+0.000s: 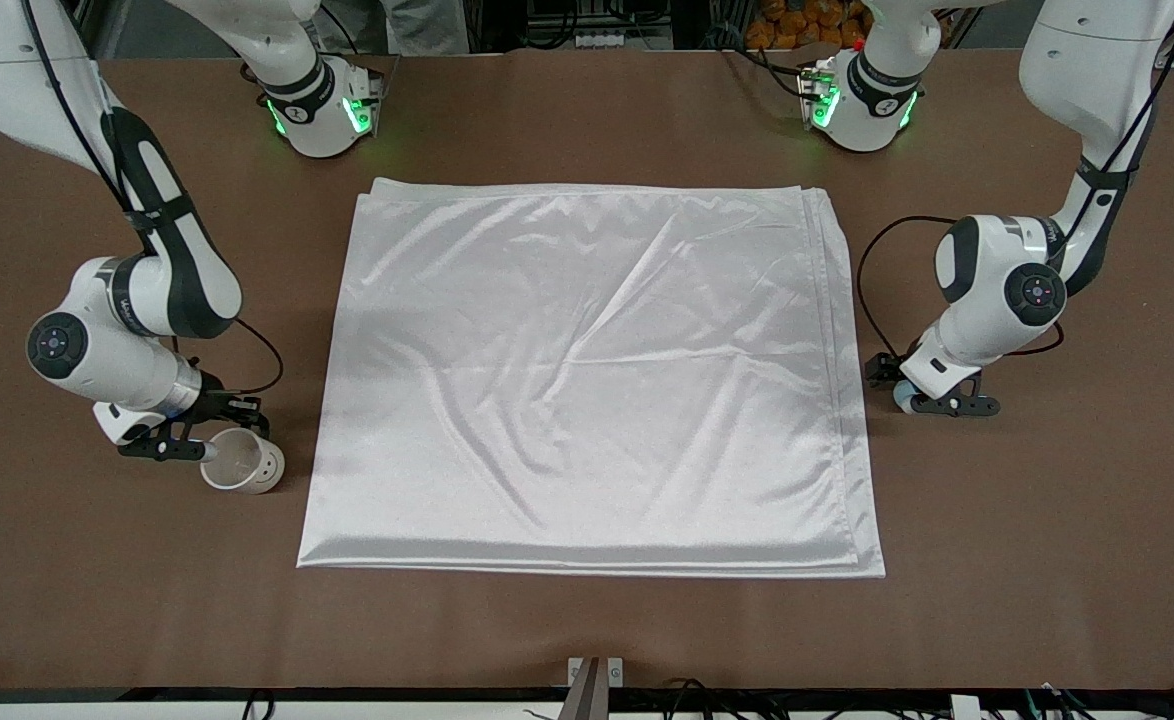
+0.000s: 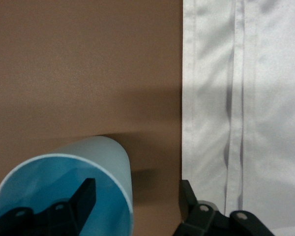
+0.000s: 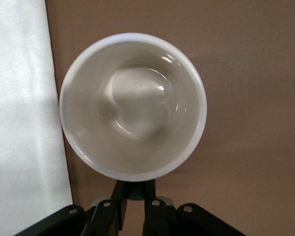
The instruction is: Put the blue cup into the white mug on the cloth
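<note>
Robot lab: two white arms (image 1: pixel 137 290) bolted to brown-covered table (image 1: pixel 587 620), green status lights at bases (image 1: pixel 322 115), loose cables (image 1: pixel 707 690) along table edge, equipment racks at top of front view.

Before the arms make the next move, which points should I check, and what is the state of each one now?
1. Left gripper straddles the blue cup wall, one finger inside, one outside: ok.
2. Left gripper closed on the cup: not ok, open.
3. Right gripper shut on the white mug handle: ok, as it appears.
4. Mug empty inside: ok.
5. Mug on the cloth: not ok, it is on the table beside the cloth.
</note>
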